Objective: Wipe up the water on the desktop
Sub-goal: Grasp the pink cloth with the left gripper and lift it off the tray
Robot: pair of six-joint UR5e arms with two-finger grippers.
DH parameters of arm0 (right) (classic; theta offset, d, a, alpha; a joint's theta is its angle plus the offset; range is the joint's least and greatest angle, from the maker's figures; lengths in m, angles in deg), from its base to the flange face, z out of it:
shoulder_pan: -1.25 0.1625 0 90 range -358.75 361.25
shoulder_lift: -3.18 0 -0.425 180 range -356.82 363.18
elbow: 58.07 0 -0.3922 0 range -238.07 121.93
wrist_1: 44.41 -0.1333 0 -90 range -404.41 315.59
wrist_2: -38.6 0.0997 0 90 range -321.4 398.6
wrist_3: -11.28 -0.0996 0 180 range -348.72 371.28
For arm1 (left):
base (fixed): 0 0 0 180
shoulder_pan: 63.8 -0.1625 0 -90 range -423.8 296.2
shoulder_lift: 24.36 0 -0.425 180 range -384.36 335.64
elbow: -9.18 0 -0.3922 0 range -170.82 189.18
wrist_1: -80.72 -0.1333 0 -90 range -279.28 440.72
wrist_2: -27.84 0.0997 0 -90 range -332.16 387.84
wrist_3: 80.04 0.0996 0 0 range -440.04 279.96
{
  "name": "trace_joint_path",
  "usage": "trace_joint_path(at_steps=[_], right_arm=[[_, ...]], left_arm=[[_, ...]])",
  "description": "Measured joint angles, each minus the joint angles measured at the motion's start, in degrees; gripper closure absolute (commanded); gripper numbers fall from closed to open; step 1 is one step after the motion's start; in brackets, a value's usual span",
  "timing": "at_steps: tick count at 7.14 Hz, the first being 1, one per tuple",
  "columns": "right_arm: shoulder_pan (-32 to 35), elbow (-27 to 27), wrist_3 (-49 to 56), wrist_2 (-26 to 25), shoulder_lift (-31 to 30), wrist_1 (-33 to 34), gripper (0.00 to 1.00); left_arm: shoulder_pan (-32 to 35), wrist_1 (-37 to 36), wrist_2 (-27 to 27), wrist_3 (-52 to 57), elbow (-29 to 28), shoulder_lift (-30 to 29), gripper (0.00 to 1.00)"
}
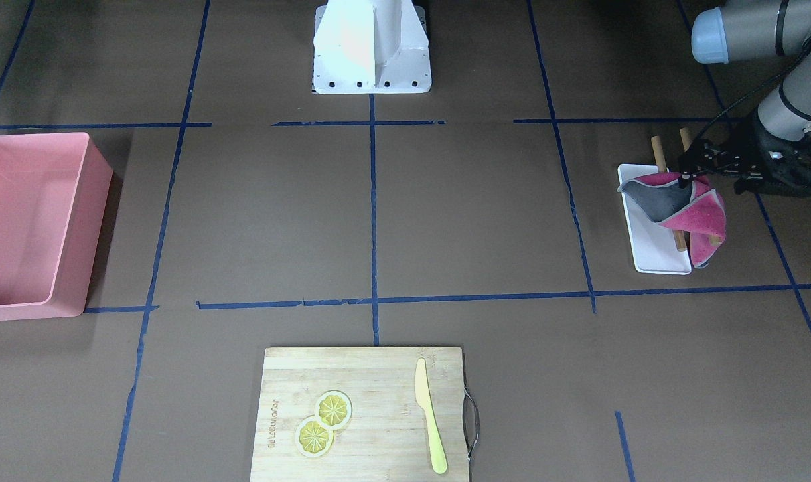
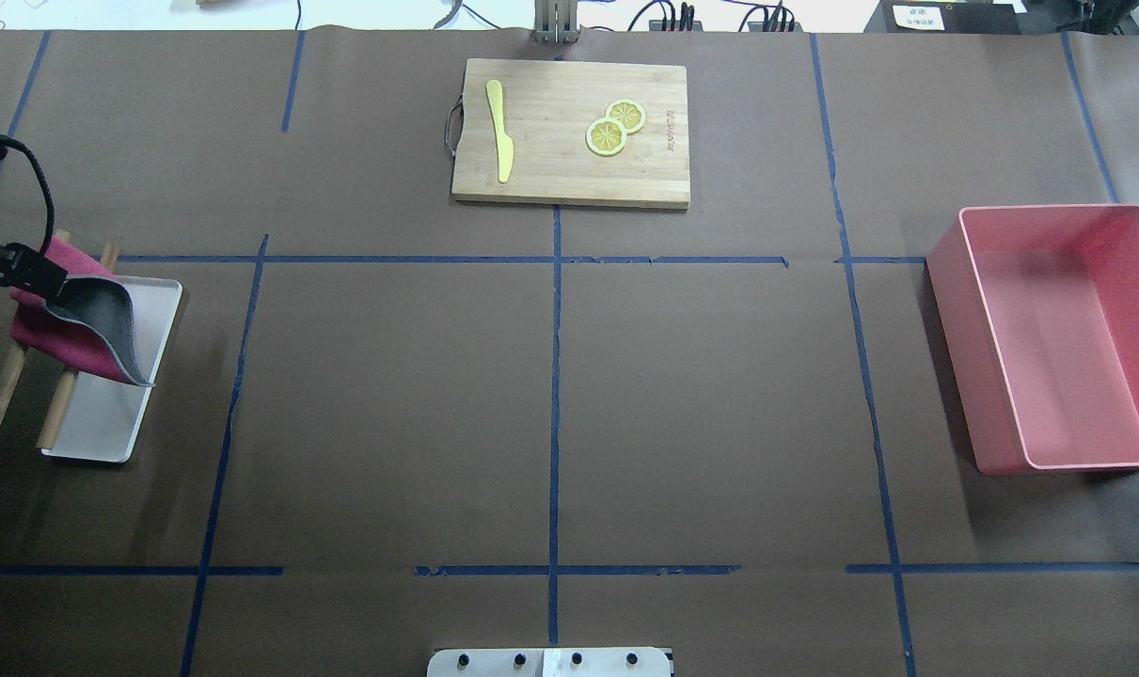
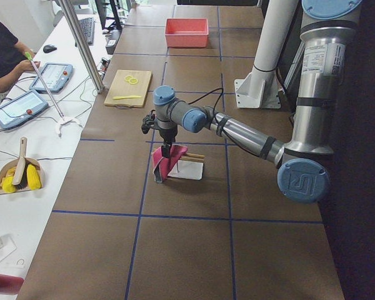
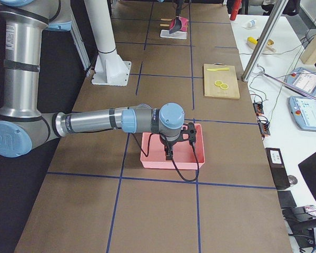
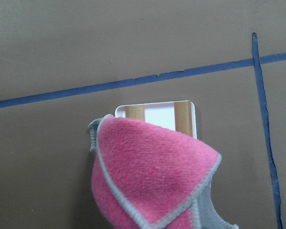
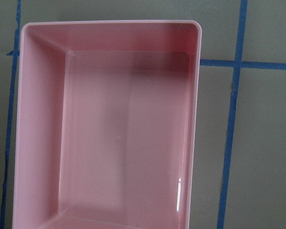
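Note:
The desktop is dark brown with blue tape lines; I see no water on it in any view. My left gripper is open at a pink and grey cloth that droops over a white tray with two wooden rods. The cloth also shows in the overhead view and fills the left wrist view. My right gripper hangs over the pink bin; it shows only in the exterior right view, and it is open.
The pink bin stands at my right end of the desktop, with nothing in it in the right wrist view. A bamboo cutting board at the far edge carries a yellow knife and two lemon slices. The robot base sits mid-table.

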Motion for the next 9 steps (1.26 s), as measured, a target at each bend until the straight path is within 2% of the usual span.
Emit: trace_joint_path(at_steps=[1, 2, 4, 5, 6, 9], right_arm=[[0.0, 0.0, 0.0, 0.0, 0.0, 0.0, 0.00], [0.0, 0.0, 0.0, 0.0, 0.0, 0.0, 0.00], [0.0, 0.0, 0.0, 0.0, 0.0, 0.0, 0.00], [0.0, 0.0, 0.0, 0.0, 0.0, 0.0, 0.00], [0.0, 0.0, 0.0, 0.0, 0.0, 0.0, 0.00], [0.0, 0.0, 0.0, 0.0, 0.0, 0.0, 0.00]], left_arm=[[-0.9, 0.0, 1.6, -0.1, -0.1, -0.3, 0.08], [-1.6, 0.1, 3.2, -0.1, -0.4, -0.6, 0.19], [-2.1, 0.1, 4.2, -0.1, -1.5, -1.4, 0.73], [-2.1, 0.1, 4.4, -0.2, -1.8, -1.7, 0.96], [-2.2, 0.0, 4.4, -0.3, -1.9, -1.9, 1.00], [-2.2, -0.1, 4.2, -2.7, -1.5, -2.8, 1.00]])
